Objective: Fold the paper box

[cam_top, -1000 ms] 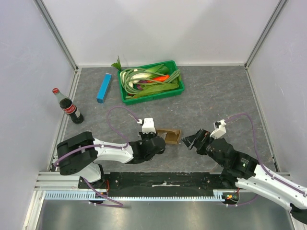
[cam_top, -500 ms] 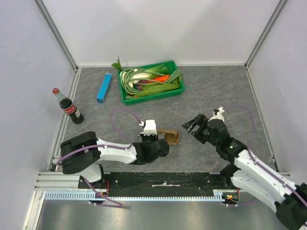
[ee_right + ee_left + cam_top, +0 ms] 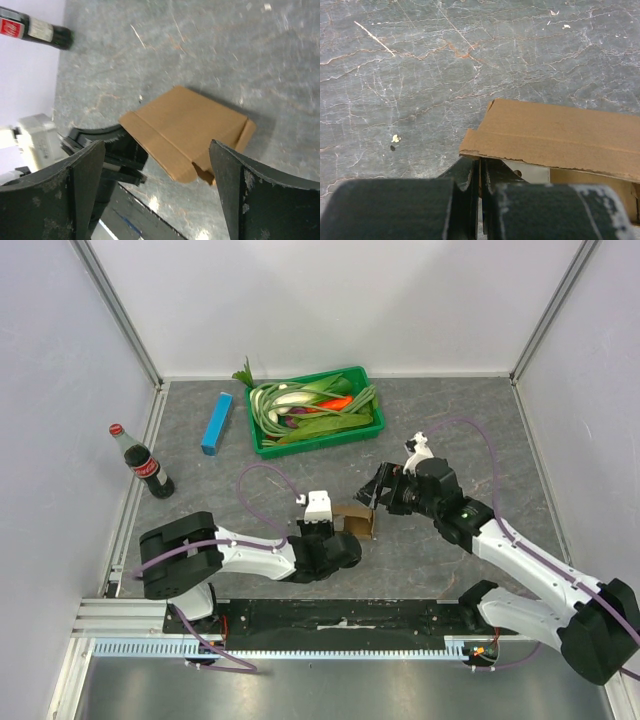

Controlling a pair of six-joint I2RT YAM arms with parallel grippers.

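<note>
Left pincer (image 3: pixel 480 182) is pressed shut on an edge of the paper box (image 3: pixel 560 132); right pincer (image 3: pixel 376 496) is held spread above it. A flap likely must be gripped and folded next.

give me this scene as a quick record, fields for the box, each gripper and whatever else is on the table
paper box: brown cardboard, partly folded, on the table between the two arms
left gripper: shut on the paper box's near edge
right gripper: open, above the paper box, not touching it
green tray: at the back, filled with vegetables
blue box: lying left of the green tray
cola bottle: upright, at the left edge
</note>
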